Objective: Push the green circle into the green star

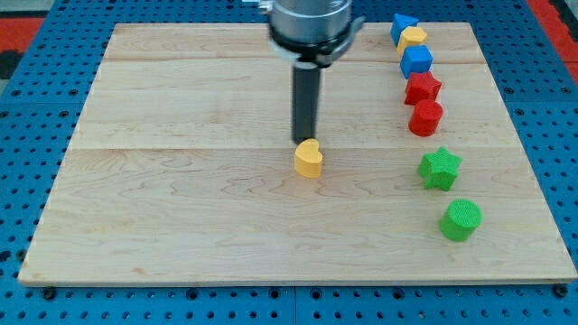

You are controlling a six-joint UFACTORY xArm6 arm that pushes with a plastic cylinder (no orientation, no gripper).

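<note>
Your green circle block (461, 219), a ribbed plastic cylinder, stands upright near the view's right edge, just below the green star block (440, 169) and apart from it. Both rest on the pale wooden board (181, 226), which lies on a blue pegboard (27, 307). My tip (305, 140) has no jaws; it sits well left, touching the yellow heart block (309, 159) from above.

green star (440, 169), green circle (461, 219), yellow heart (309, 159)
</note>
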